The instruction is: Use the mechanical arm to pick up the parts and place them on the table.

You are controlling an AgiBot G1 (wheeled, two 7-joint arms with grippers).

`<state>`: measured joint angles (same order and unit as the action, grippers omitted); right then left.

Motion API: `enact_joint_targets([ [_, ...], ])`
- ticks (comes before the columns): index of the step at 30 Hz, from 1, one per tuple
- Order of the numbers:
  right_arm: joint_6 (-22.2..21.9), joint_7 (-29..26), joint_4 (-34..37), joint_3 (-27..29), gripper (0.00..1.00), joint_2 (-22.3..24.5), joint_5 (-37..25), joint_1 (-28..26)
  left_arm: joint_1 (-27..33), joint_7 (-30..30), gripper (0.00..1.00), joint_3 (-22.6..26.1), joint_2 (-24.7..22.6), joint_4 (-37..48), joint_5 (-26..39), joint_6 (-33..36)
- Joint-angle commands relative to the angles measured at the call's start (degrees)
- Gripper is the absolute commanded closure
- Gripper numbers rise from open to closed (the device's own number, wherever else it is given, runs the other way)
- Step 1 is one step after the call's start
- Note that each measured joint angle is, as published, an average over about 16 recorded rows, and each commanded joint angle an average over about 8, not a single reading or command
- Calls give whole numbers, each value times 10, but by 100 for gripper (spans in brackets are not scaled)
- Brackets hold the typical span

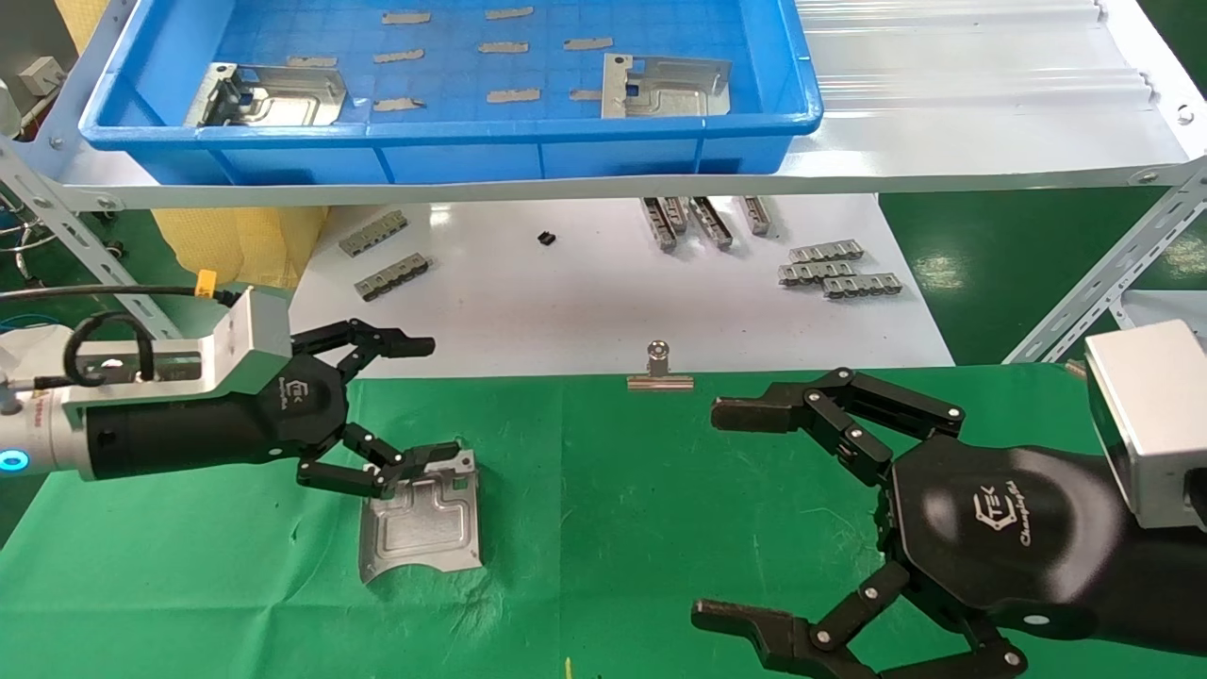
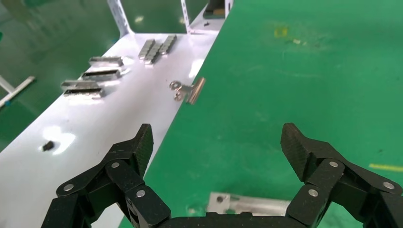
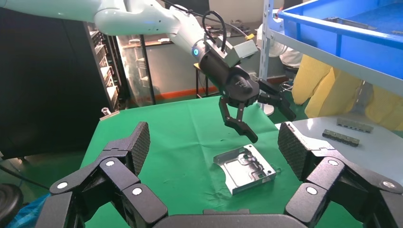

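Observation:
One silver part lies flat on the green table, flanges up. My left gripper is open just above the part's far edge; its lower finger hangs over that edge and holds nothing. The left wrist view shows the part's edge below the open left gripper. The right wrist view shows the part with the left gripper above it, apart. Two more parts lie in the blue tray. My right gripper is open and empty at the front right.
A glossy white board behind the cloth carries grey toothed strips and a small black piece. A silver binder clip sits on the cloth's far edge. The tray rests on a raised shelf with angled metal struts.

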<state>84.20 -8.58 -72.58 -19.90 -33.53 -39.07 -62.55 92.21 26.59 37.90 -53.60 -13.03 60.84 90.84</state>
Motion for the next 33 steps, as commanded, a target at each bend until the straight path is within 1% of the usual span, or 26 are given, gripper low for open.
enact_joint_targets([
  [1,0,0,0,0,0,0,0,0,-12,-15,0,-9,7,-24,-8,-2],
  [33,0,0,0,0,0,0,0,0,-208,-253,0,-148,126,-410,-129,-35],
])
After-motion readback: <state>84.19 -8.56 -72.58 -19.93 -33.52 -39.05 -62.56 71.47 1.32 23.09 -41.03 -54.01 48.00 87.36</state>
